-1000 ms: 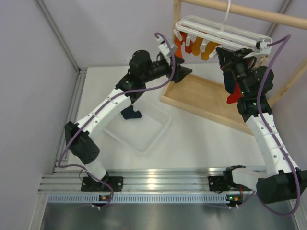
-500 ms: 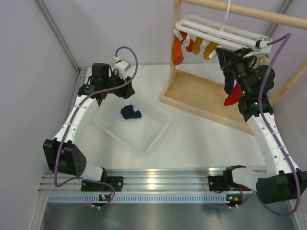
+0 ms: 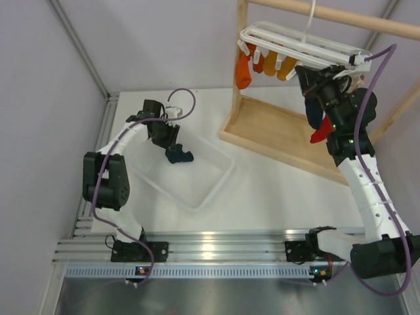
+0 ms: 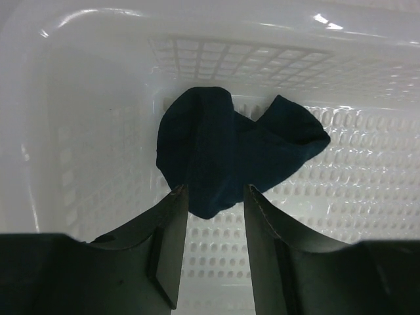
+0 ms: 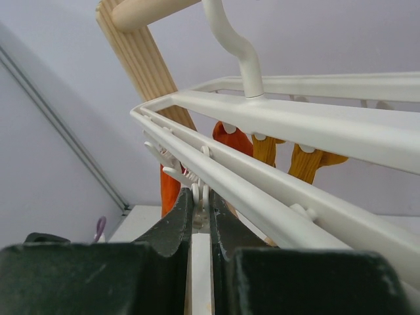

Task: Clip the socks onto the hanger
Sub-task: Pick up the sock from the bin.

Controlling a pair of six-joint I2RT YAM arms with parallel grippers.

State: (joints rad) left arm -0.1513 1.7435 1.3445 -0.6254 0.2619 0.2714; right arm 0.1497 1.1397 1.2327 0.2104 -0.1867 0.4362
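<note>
One sock lies apart from the others. The navy sock (image 4: 230,157) sits crumpled in a white basket (image 3: 210,187) on the worktop (image 3: 262,190). The left hand (image 4: 214,191) is down over it with its fingers apart, the near edge of the sock between their tips. The red sock (image 3: 320,133) hangs beside the right arm, under the white hanger (image 5: 315,125). The right hand (image 5: 201,197) is up at the hanger's near rail, its fingers together and pinched on a small white clip (image 5: 197,189). Orange and yellow socks (image 3: 243,71) dangle from the hanger's far side, over the wooden rack (image 3: 275,134).
</note>
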